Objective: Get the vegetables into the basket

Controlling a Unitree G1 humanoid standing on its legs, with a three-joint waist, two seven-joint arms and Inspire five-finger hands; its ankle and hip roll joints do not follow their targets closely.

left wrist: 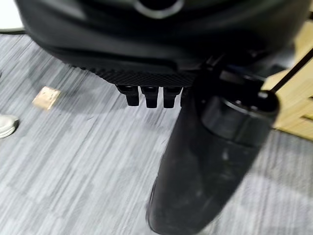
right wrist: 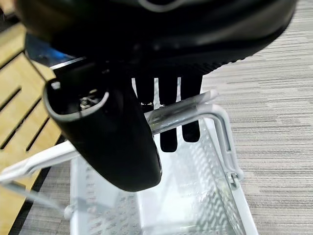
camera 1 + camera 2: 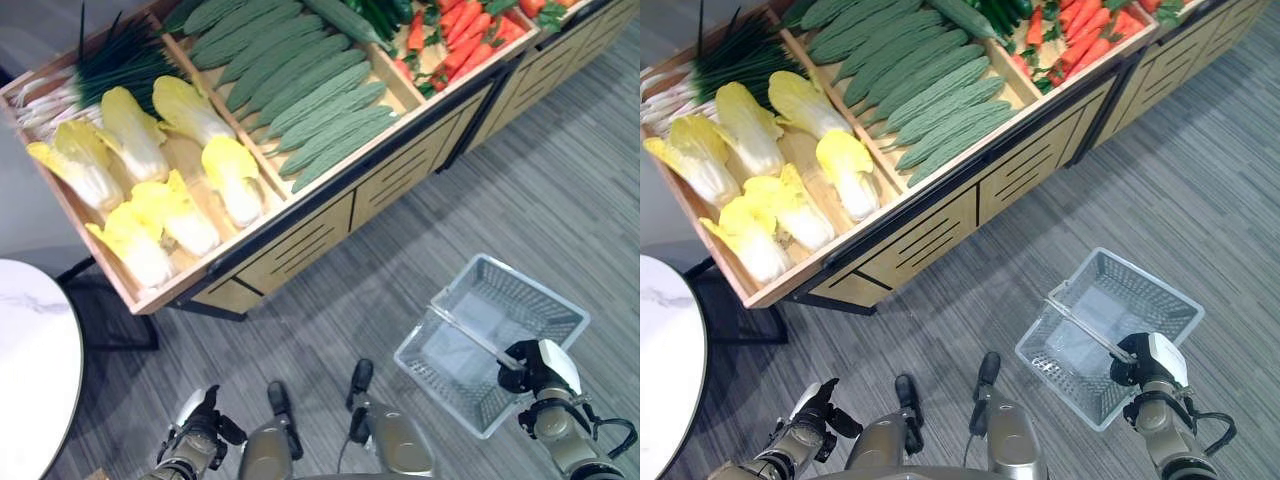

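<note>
Head stereo pair: high, facing steeply down; both eyes share the slanted wooden produce stand [image 3: 300, 240], the white plastic mesh basket [image 3: 540, 310] and grey striped carpet [image 3: 1200, 170].
Left wrist camera: very close behind the dark left hand [image 1: 146, 95], facing carpet.
Right wrist camera: very close behind the dark right hand [image 2: 166, 93], facing into that basket.

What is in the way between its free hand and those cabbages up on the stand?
Nothing visible blocks it: bare floor lies between the left hand and the stand, where the cabbages lie uncovered. The right hand holds the basket.
</note>
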